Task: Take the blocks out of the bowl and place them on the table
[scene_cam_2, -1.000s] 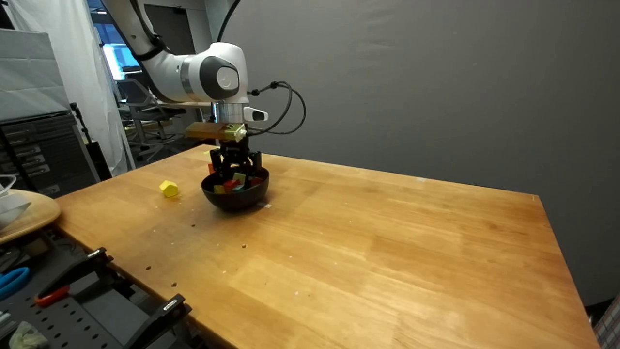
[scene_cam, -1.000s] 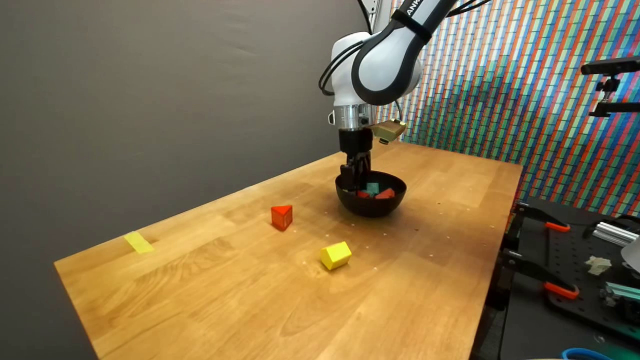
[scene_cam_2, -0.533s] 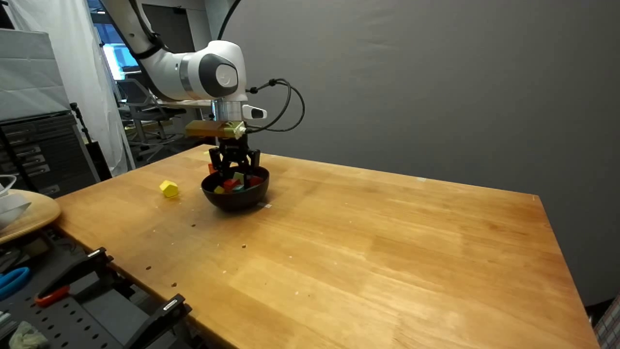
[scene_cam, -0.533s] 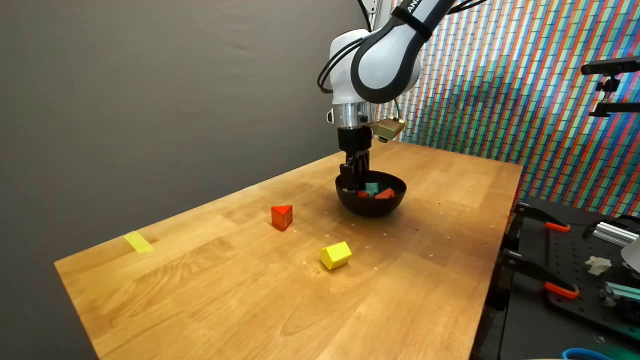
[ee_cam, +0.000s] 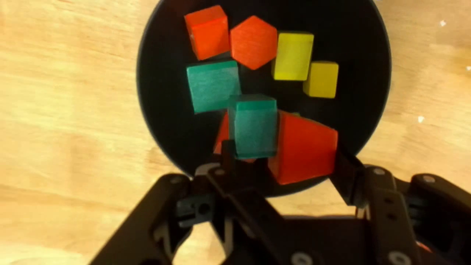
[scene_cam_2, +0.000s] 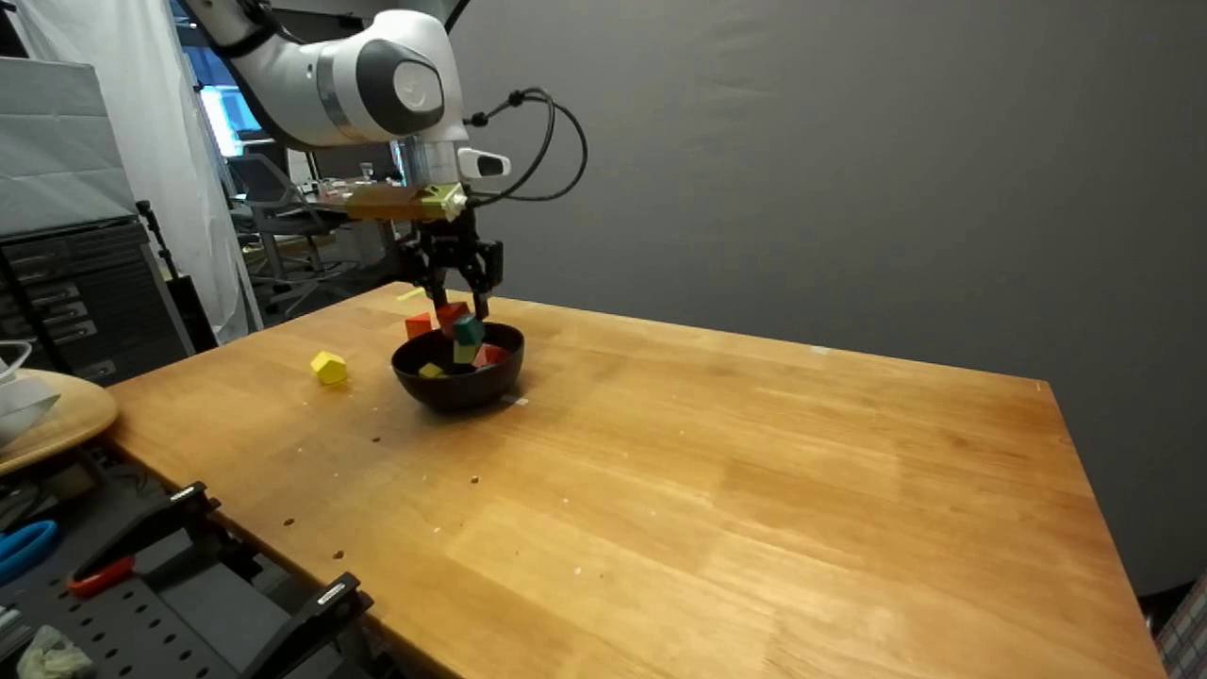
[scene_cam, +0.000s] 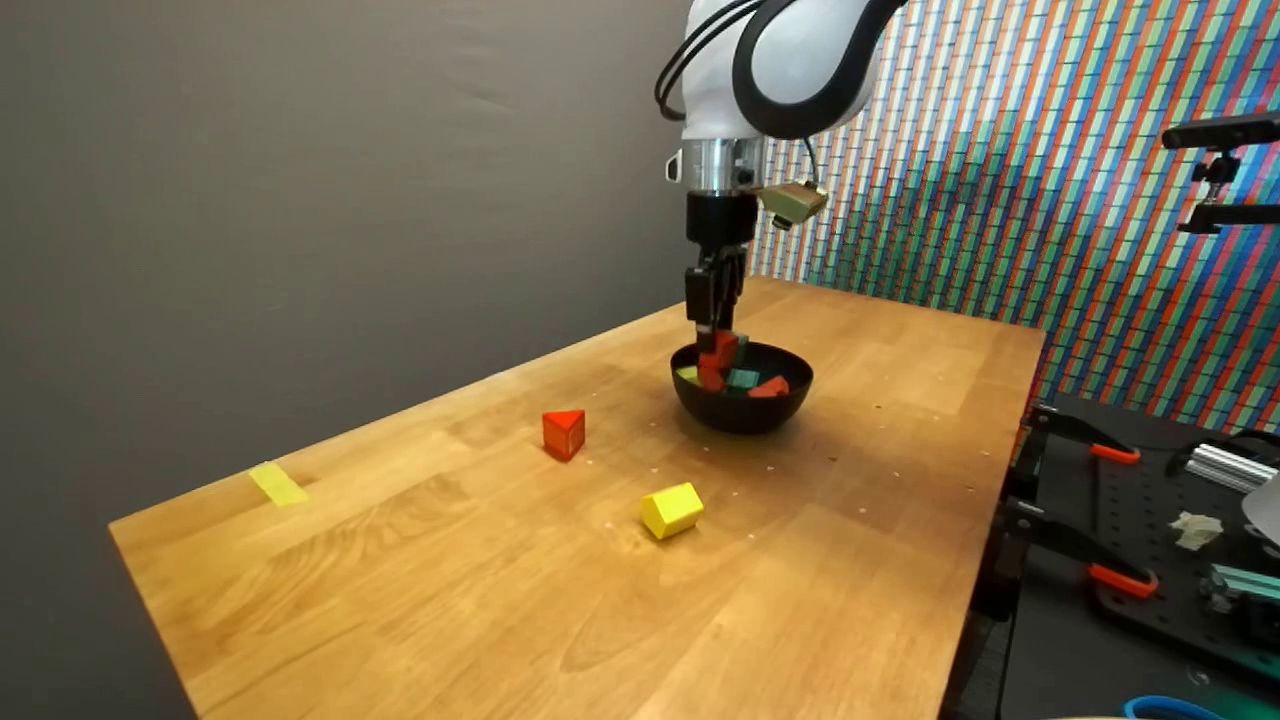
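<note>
Two blocks (ee_cam: 290, 143) within the pincer (ee_cam: 284, 154)

In both exterior views a grey backdrop (scene_cam_2: 801, 189) stands behind the tool (scene_cam_2: 462, 309). In an exterior view, a multicoloured gridded panel (scene_cam: 1000, 200) rises beyond and right of the tool; farther right are a black camera (scene_cam: 1225, 132) on a bracket (scene_cam: 1245, 215) and, lower down, black-and-orange clamps (scene_cam: 1065, 537) and a perforated plate (scene_cam: 1130, 515). A flat yellow strip (scene_cam: 278, 484) lies well left of the tool. In an exterior view, an office chair (scene_cam_2: 264, 179), a monitor (scene_cam_2: 240, 111) and a white curtain (scene_cam_2: 146, 123) stand left of and behind the tool, a drawer cabinet (scene_cam_2: 71, 273) farther left.
</note>
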### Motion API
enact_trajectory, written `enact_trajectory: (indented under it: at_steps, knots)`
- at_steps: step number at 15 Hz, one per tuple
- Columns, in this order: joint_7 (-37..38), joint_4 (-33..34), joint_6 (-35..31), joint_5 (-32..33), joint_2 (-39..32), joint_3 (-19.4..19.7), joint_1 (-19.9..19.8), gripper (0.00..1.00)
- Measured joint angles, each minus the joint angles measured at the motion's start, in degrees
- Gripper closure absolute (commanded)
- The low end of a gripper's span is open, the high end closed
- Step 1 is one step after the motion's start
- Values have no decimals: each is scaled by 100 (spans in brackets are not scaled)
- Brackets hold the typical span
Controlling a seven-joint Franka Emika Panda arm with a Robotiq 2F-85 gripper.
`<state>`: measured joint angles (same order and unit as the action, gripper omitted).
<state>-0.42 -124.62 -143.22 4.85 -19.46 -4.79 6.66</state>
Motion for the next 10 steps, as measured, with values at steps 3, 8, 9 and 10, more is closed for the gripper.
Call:
enact_trajectory:
  at_steps: [3, 8, 9, 10]
  knots:
    - [277, -551, -348, 8, 793, 252, -119, 62]
    - [387, -1126, -953, 29, 1194, 854, -746, 62]
    - [355, -1154, -1024, 8, 1135, 940, -886, 62]
    - [308, -1157, -1091, -40, 1038, 1005, -1022, 62]
